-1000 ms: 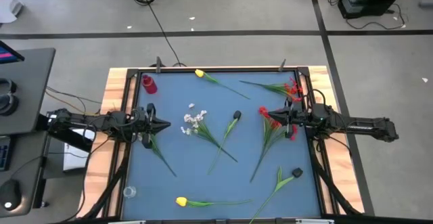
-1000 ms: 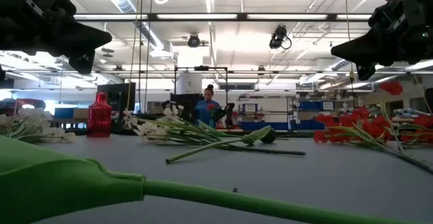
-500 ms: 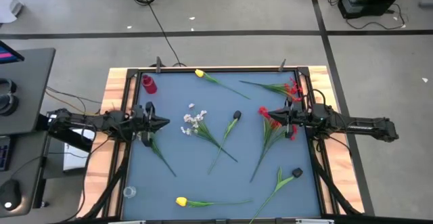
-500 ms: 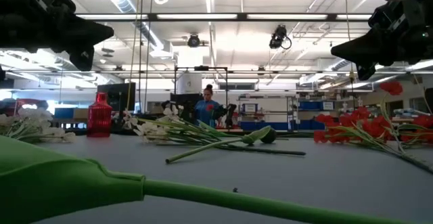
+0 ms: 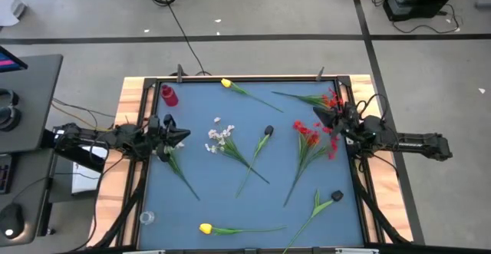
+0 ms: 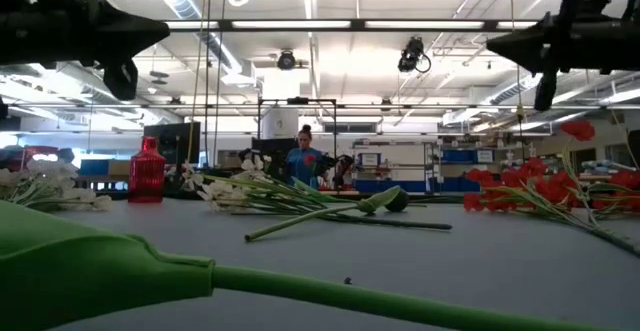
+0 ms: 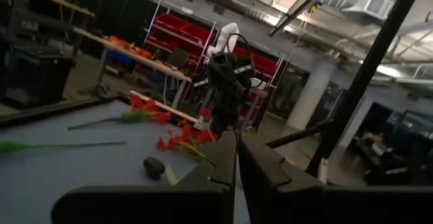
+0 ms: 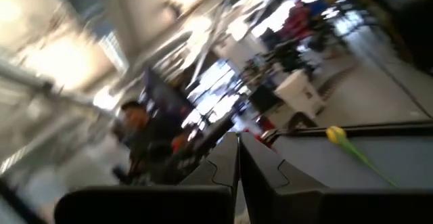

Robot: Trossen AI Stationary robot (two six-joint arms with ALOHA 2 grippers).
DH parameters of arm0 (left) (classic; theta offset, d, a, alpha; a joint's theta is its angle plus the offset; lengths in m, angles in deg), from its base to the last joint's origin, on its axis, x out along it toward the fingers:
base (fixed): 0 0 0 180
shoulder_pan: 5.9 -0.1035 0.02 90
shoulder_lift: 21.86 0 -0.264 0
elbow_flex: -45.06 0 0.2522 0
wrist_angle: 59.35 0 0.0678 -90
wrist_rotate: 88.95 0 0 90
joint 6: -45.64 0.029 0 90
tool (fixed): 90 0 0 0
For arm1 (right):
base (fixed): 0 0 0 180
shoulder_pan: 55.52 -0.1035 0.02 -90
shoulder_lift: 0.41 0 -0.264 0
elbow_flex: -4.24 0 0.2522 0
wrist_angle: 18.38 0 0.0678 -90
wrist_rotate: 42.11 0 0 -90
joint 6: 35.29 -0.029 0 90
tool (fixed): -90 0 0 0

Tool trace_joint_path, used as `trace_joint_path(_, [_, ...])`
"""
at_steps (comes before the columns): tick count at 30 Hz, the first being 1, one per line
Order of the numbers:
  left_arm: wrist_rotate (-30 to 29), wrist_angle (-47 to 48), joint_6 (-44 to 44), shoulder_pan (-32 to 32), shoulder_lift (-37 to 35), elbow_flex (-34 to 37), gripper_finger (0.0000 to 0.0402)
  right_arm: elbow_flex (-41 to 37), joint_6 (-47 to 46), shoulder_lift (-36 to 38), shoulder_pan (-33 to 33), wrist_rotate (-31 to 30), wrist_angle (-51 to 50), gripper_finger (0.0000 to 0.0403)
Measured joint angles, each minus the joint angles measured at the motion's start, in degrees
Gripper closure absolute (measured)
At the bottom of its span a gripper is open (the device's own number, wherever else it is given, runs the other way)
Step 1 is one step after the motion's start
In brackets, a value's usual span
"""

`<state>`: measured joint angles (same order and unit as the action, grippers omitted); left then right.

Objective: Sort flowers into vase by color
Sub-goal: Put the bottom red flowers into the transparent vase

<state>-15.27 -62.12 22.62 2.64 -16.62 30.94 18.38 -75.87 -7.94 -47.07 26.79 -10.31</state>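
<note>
The pinkish-red vase (image 5: 169,95) stands on its base in the table's far left corner, also in the low view (image 6: 147,172). Flowers lie flat on the blue mat: a yellow tulip (image 5: 225,83) at the far edge, another (image 5: 205,228) near the near edge, a white spray (image 5: 219,138), two red sprays (image 5: 331,99) (image 5: 308,136), and dark-budded stems (image 5: 268,131) (image 5: 336,196). My left gripper (image 5: 186,134) hovers shut over the mat's left side, above a white-blossomed stem (image 5: 178,169). My right gripper (image 5: 315,112) hovers shut between the two red sprays.
A small clear object (image 5: 146,217) sits in the near left corner. The dark frame rail (image 5: 245,77) edges the mat. A green stem (image 6: 300,286) lies right in front of the low camera. A person (image 6: 304,159) stands far beyond the table.
My right gripper has swung toward the table's far edge, off the lower red spray, and has come up level. My left gripper has tipped up a little toward level. Both stayed shut. No flower has moved.
</note>
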Motion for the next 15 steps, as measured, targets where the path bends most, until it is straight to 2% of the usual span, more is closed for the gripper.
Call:
trace_joint_path(4, [-0.06, -0.09, -4.08, 0.0, 0.0, 0.0, 0.0377, 0.0, -7.83, -1.11, 0.0, -4.51, 0.04, 0.0378])
trace_joint_path(10, [-1.83, 2.02, -5.31, -0.09, 0.73, -1.81, 0.0377, 0.65, -12.76, -4.83, 0.0, -3.35, -0.22, 0.0375])
trace_joint_path(15, [-3.09, 10.22, -7.52, -0.09, 5.29, -7.62, 0.0376, 5.34, -12.67, -10.61, 0.0, -3.26, -0.08, 0.0356])
